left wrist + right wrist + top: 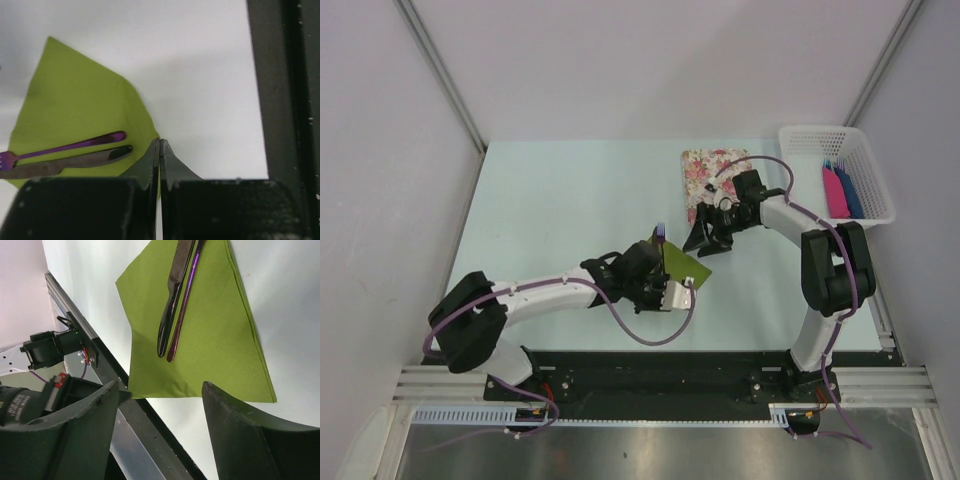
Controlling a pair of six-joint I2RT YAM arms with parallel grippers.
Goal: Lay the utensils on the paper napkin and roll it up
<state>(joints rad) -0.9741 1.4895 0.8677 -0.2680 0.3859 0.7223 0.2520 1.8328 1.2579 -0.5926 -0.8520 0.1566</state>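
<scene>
The olive-green paper napkin (685,264) lies near the table's middle, also in the left wrist view (75,110) and the right wrist view (215,330). A purple fork (70,146) and a dark knife (65,162) lie side by side on it; the right wrist view shows the knife (172,295) and the fork (186,300). My left gripper (665,278) is shut (160,142) on the napkin's near corner. My right gripper (705,240) is open and empty (160,405), above the napkin's right edge.
A pink-and-white floral mat (705,170) lies behind the right gripper. A white basket (840,140) at the back right holds pink and blue flat pieces. The black rail (150,425) runs along the table's near edge.
</scene>
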